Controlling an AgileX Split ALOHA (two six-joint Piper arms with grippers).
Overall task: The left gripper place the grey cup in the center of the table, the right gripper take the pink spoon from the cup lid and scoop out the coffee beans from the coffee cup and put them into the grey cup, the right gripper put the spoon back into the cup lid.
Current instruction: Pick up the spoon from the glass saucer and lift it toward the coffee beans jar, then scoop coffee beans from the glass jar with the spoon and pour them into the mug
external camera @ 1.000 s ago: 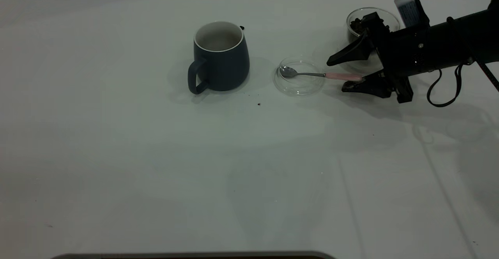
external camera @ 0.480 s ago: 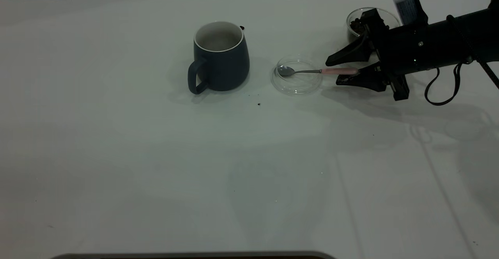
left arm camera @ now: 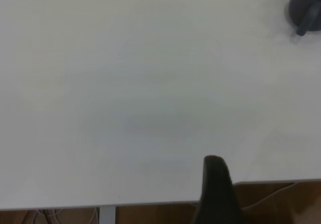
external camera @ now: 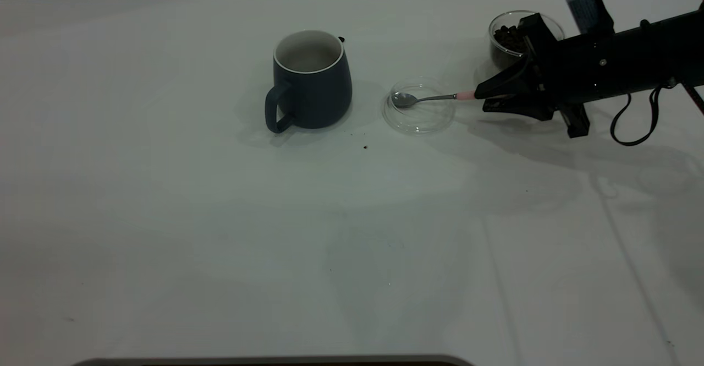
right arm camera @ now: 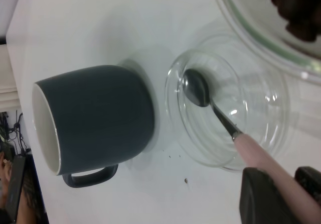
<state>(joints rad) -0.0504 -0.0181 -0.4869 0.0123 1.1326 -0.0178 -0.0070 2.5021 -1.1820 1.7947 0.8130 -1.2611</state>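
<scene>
The grey cup stands upright near the table's middle with its handle toward the front left; it also shows in the right wrist view and far off in the left wrist view. The clear cup lid lies just right of it. The pink spoon has its bowl in the lid. My right gripper is shut on the spoon's pink handle. The coffee cup with coffee beans stands behind the gripper. My left gripper is parked beyond the table edge.
A stray bean lies on the table in front of the grey cup, also in the right wrist view. A few dark specks dot the white table. The right arm's cable hangs near the back right.
My right gripper's jaws have closed onto the spoon's pink handle. The handle has not been lifted yet, and the bowl stays in the lid.
</scene>
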